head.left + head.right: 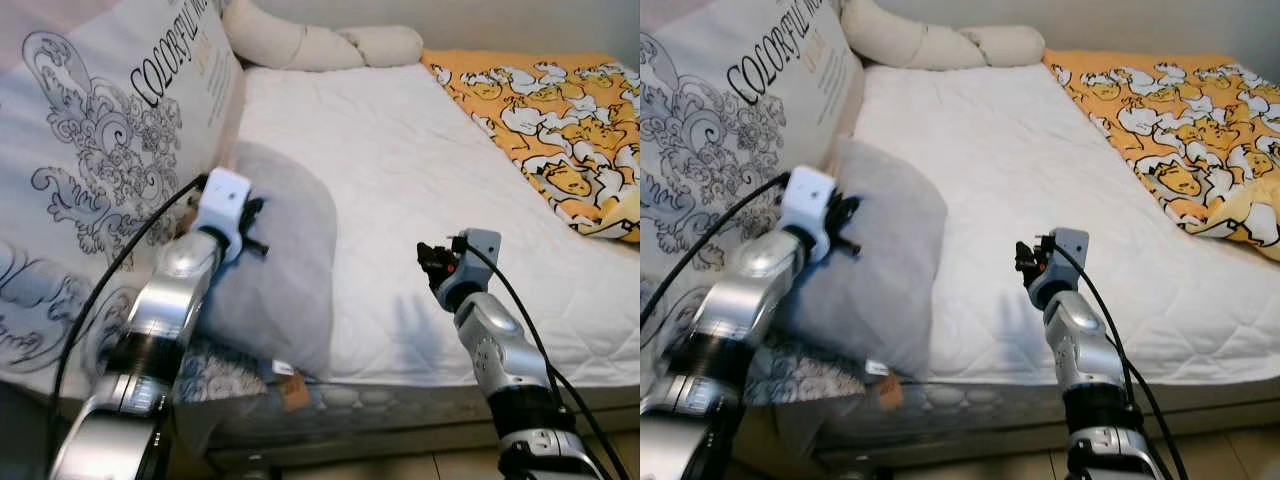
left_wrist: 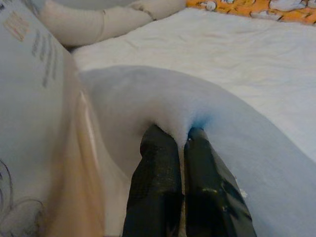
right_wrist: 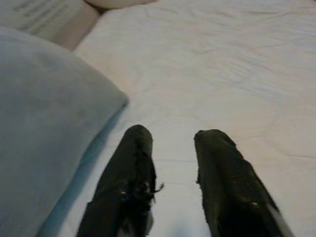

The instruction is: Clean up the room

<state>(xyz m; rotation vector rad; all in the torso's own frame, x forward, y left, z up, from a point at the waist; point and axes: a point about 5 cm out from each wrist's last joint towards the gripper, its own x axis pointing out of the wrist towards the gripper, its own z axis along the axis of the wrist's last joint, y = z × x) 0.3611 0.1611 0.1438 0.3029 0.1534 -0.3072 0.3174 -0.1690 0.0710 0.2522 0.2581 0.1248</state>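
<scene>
Pinching a fold of the grey pillow (image 1: pixel 285 270), the left claw (image 2: pixel 180 140) sits at the near left edge of the bed (image 1: pixel 420 180), its two black fingers (image 2: pixel 158 163) drawn almost together with a ridge of soft fabric caught between them. The pillow leans at the near left corner of the mattress, its near end hanging a little over the bed's edge, its left side against the large printed bag (image 1: pixel 100 160) of bedding that stands upright there. To the right, the right claw (image 3: pixel 170 143) hovers just above the bare white mattress cover near the bed's front edge, fingers parted and holding nothing, the pillow's edge just beside it. The pillow looks light, plump and very yielding, so a pinch at the cover probably gathers only cloth and may let the filling sag and swing when lifted; a bite nearer a corner or seam, or with the free claw supporting the other side, would likely carry it more steadily. Its brushed cover seems unlikely to slip and nothing about it is fragile. Farther off on the right lies the orange cartoon-print blanket (image 1: pixel 560 120), pushed toward the bed's right side, and at the far end a long cream bolster (image 1: pixel 320 42) rests along the head of the bed.
</scene>
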